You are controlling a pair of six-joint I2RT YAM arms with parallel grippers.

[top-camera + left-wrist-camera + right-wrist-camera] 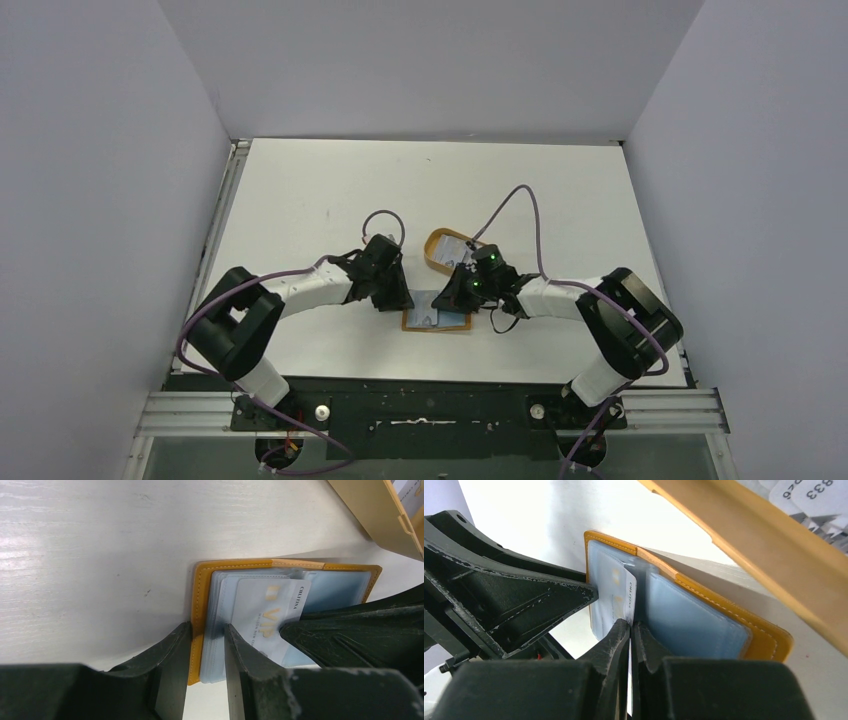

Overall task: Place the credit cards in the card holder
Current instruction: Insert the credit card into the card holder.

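The orange-brown card holder [437, 321] lies open on the table between both arms, its clear pockets facing up [202, 595] [769, 641]. A white credit card [270, 615] printed "VIP" sits partly inside a left-hand pocket; its edge [630, 600] is pinched by my right gripper [630, 624] [456, 296], which is shut on it. My left gripper [206, 627] [396, 296] stands narrowly open astride the holder's left edge. One finger is outside the orange border and the other is on the clear pockets.
A tan-rimmed oval tray [447, 248] [365, 515] [764, 545] stands just behind the holder. It holds more pale cards [804, 495]. The right gripper's black body [350, 630] crowds the holder's right half, and the left gripper's body [524, 600] crowds its left.
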